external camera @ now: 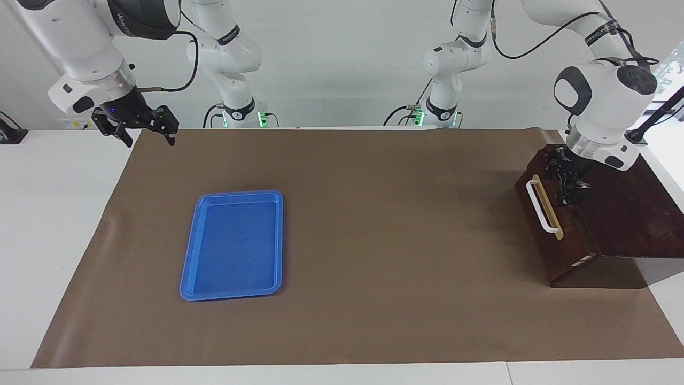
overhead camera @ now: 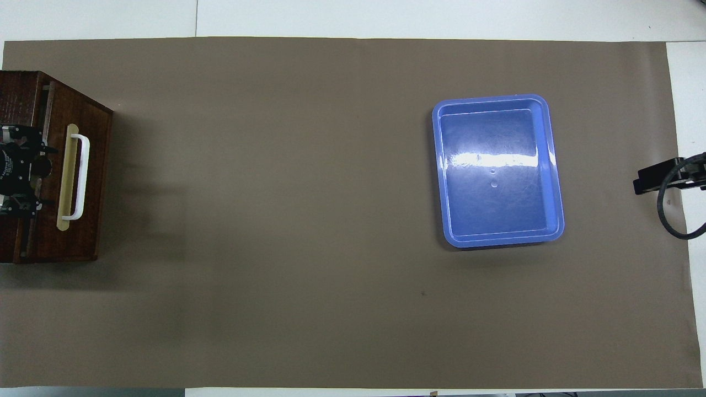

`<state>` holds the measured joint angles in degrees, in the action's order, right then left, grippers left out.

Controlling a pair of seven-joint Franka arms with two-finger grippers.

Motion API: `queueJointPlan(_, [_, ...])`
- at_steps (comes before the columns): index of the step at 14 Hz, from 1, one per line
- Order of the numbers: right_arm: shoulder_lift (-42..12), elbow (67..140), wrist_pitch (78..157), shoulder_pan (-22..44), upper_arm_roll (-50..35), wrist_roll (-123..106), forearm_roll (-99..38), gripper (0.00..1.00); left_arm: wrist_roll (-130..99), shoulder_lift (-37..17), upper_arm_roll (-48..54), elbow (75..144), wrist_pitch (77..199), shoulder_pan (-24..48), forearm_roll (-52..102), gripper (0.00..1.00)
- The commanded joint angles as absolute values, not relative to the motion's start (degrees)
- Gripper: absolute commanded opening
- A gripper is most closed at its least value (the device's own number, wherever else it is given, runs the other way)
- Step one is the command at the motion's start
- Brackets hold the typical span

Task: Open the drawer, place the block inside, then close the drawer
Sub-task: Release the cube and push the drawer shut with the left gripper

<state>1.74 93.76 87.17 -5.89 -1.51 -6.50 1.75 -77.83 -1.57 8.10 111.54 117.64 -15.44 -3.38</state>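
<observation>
Closing step is in hand and looks nearly done: the drawer (external camera: 553, 227) sits almost flush in the dark wooden box (external camera: 625, 214), only a thin pale sliver of its interior showing at the corner farther from the robots. The left gripper (external camera: 567, 184) sits at the top edge of the drawer front, just above the white handle (external camera: 539, 206), fingers spread and holding nothing. Next move, as a judgement: a last short push toward the box to seat the front w/o skewing it, then lift clear. The block can't be seen; presumably it's inside the drawer, hidden. The blue tray (external camera: 187, 278), toward the right arm's end of the mat, has nothing in it. The right gripper (external camera: 140, 124) waits w/ fingers apart high over the mat's right end, holding nothing.
</observation>
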Motion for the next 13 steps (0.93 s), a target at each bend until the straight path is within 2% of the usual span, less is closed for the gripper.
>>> queueJointPlan(1, [2.29, 95.01, 88.42, -6.59, -2.2, -6.94, 2.81, 1.0, -76.99, -1.41, 8.26, 112.32, 118.74, -16.61, -4.57, 1.0])
queueJointPlan(9, [2.37, 95.8, 89.74, -6.59, -2.28, -6.94, 2.73, 1.0, -75.32, -0.71, 8.96, 109.96, 114.98, -16.61, -5.36, 1.0])
queueJointPlan(13, [2.29, 95.71, 89.74, -6.59, -2.29, -6.77, 2.29, 1.0, -69.9, 0.88, 9.32, 107.58, 106.55, -11.43, -5.01, 1.0])
